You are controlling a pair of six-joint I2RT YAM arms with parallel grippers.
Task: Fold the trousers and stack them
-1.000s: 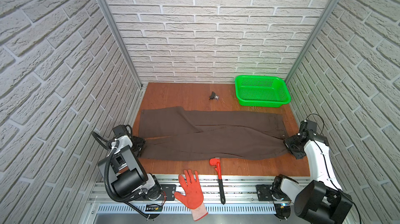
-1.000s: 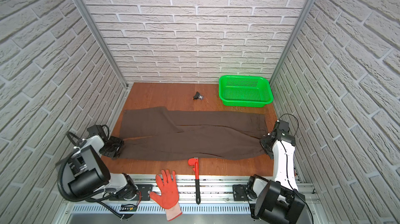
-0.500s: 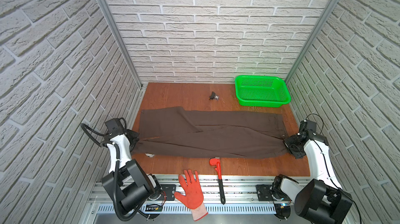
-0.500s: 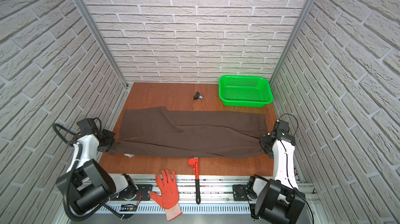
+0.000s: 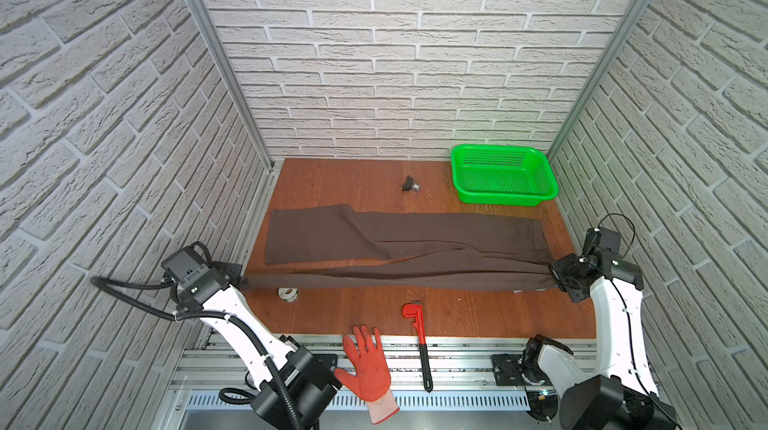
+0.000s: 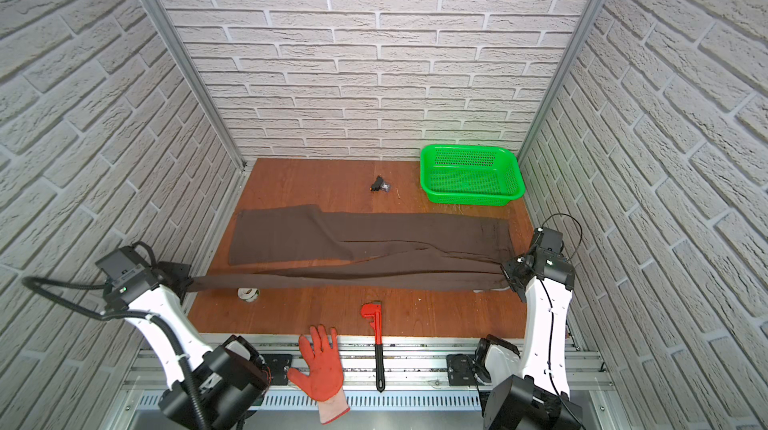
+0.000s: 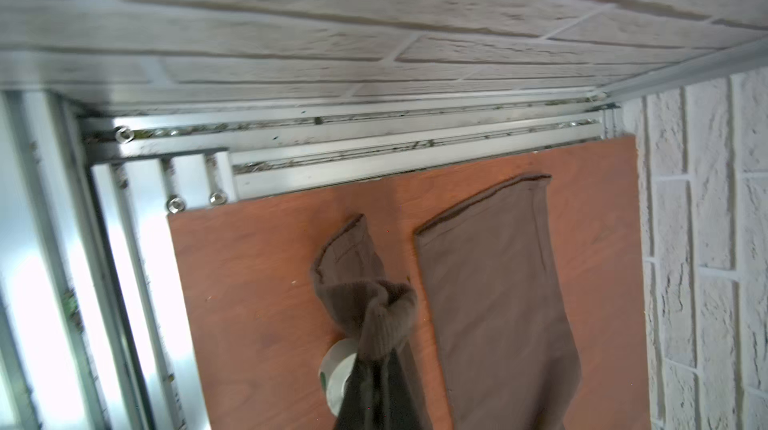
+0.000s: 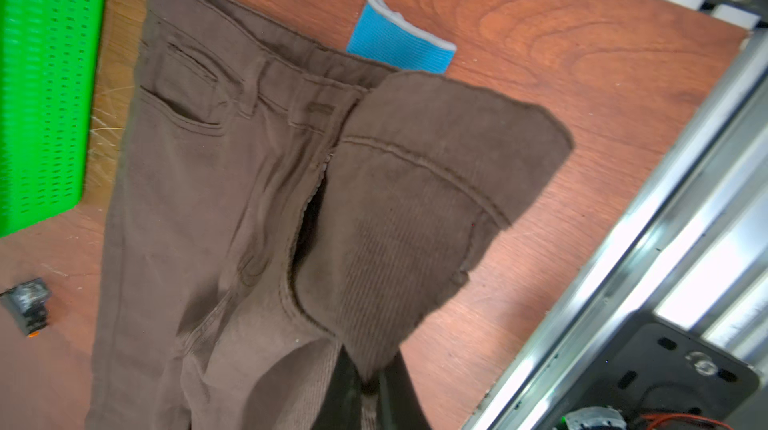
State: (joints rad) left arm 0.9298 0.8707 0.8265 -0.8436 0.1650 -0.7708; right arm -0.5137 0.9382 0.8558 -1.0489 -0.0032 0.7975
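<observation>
Showing the trousers (image 5: 407, 241) spread lengthwise across the middle of the desk (image 5: 345, 183), waistband toward its right edge. The left gripper (image 5: 244, 280), jaws together, pinches the near leg's hem at the left edge; the right gripper (image 5: 555, 276) clamps the near waistband corner.

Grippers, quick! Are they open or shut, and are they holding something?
Left gripper: shut, pinching the leg end of the trousers.
Right gripper: shut, pinching the waist end of the trousers.
</observation>
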